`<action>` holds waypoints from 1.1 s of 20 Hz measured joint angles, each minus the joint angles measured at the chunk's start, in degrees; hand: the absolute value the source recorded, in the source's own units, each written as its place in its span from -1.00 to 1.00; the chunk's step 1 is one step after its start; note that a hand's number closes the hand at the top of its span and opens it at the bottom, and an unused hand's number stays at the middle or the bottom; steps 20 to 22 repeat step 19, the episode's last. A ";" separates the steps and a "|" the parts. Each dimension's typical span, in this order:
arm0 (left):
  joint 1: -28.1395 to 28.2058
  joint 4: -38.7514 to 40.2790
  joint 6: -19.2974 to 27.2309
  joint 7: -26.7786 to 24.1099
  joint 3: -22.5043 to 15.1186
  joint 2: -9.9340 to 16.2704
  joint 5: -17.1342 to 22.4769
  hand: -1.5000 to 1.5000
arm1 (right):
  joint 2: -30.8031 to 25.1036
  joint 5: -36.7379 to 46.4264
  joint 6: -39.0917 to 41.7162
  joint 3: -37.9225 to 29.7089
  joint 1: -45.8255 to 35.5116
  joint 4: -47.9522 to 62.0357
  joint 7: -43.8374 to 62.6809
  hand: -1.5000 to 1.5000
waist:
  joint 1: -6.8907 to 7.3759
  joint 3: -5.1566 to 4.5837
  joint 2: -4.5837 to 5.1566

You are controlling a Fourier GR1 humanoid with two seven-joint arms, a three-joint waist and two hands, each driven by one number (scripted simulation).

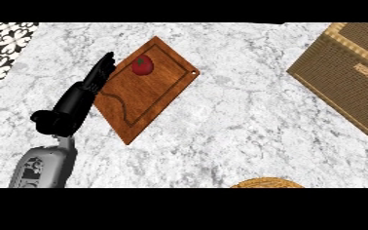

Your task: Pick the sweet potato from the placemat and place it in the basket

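A small round red item with a green top point(142, 65), more like a tomato than a sweet potato, lies near the far corner of a brown wooden board point(144, 97) set diagonally on the counter. My left hand point(74, 106) shows at the left. Its straight fingers point(102, 71) point up along the board's left edge, a short way left of the red item and not touching it. It holds nothing. Only the woven rim of the basket point(266, 182) shows, at the lower edge right of centre. My right hand does not show.
A large tan woven box point(338, 68) fills the upper right corner. Grey marble counter point(237, 117) stretches between the board, the box and the basket. A black-and-white patterned surface point(16, 36) shows at the far upper left.
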 measured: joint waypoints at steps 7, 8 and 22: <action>0.41 -0.37 0.57 -0.27 -0.22 -0.44 -0.61 0.00 | 1.42 2.36 -0.37 0.18 -4.54 4.65 -2.25 -1.00 | -0.29 -0.01 -0.06; 0.50 -0.42 0.46 -0.40 -0.15 -0.41 -0.50 0.00 | 1.61 2.38 -0.21 0.04 -5.23 5.07 -2.36 -1.00 | -0.26 0.00 -0.04; 0.07 -0.08 -0.88 -0.41 0.93 0.51 0.67 0.00 | -0.45 -3.35 9.87 -5.06 -12.19 13.01 8.60 -1.00 | -0.07 0.03 0.16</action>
